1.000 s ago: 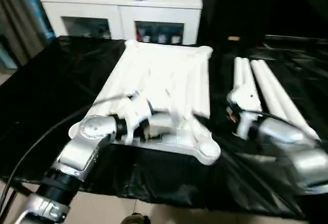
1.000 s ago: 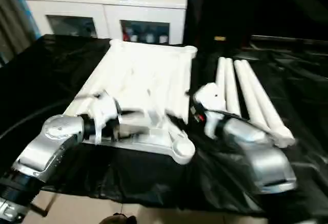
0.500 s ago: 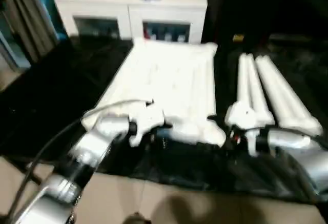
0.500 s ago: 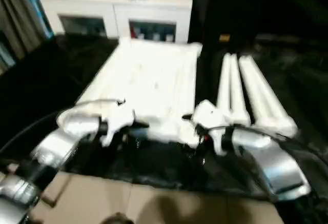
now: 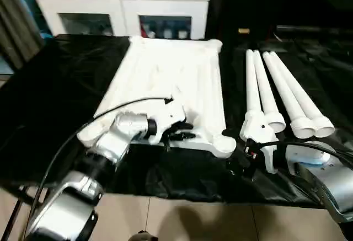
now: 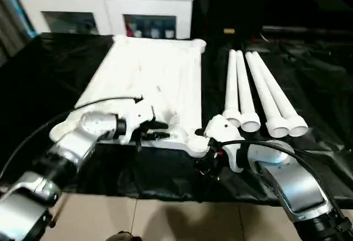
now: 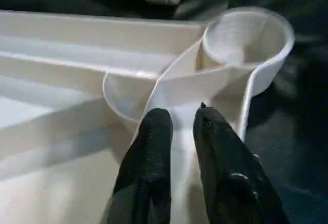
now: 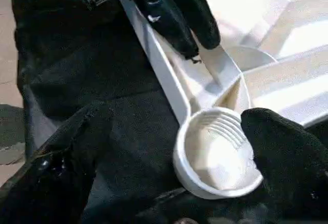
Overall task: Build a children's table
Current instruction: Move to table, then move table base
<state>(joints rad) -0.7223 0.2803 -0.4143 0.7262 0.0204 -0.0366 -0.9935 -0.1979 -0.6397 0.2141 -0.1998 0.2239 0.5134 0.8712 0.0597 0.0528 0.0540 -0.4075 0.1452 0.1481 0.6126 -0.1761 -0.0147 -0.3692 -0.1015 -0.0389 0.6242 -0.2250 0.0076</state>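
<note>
Right hand (image 6: 205, 166) wide open around tabletop (image 5: 171, 81) corner cup (image 8: 218, 155); left hand (image 7: 179, 126) narrow, pinching rib (image 7: 182, 88) beside it.

white glass-door cabinet (image 5: 124, 9) behind black-covered table (image 5: 49, 97), seemingly tiled floor (image 5: 182, 221).

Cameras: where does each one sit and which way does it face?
Head stereo pair: on the head, facing forward and down at the tabletop and four legs; silver forearms show.
Left wrist: looks along the left tool, fingers astride a rib by the corner socket.
Right wrist: looks along the wide-open right tool flanking that socket.
Shared: both wrist views show this socket; the right one also the left tool.
</note>
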